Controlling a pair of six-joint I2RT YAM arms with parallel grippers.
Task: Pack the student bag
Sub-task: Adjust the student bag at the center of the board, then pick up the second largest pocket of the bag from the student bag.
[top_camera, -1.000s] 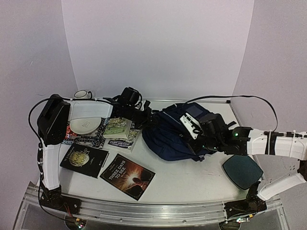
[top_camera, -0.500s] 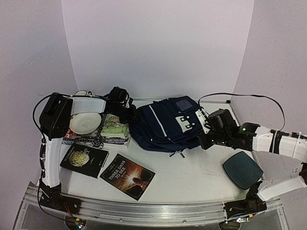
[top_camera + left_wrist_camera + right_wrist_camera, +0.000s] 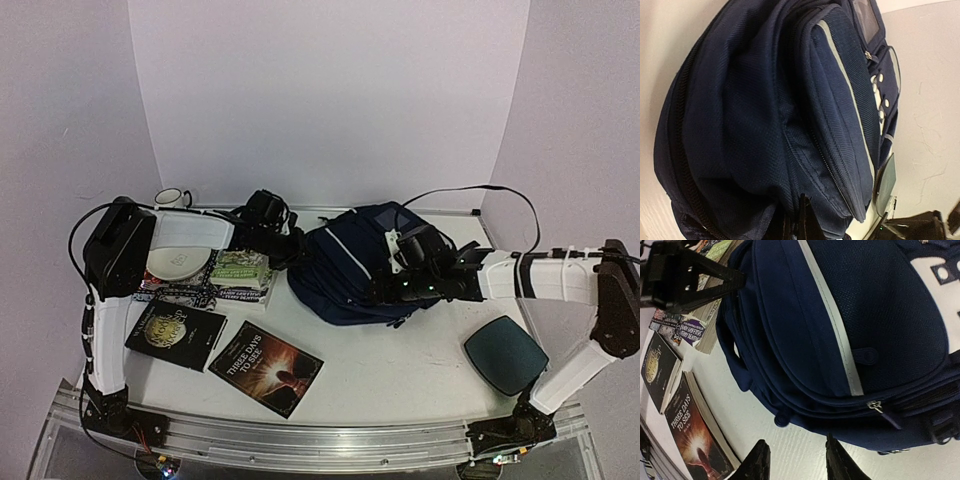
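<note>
Since half a second ago the student bag (image 3: 345,270) has bunched up mid-frame on the white table (image 3: 400,370) between lilac walls (image 3: 330,100), long axis left-right, white patch (image 3: 935,270) rightward. Left gripper (image 3: 802,222) pinches its fabric; right gripper (image 3: 797,462) holds its fingers apart beside it. Only the top and left wrist views show the teal pad (image 3: 505,357).
</note>
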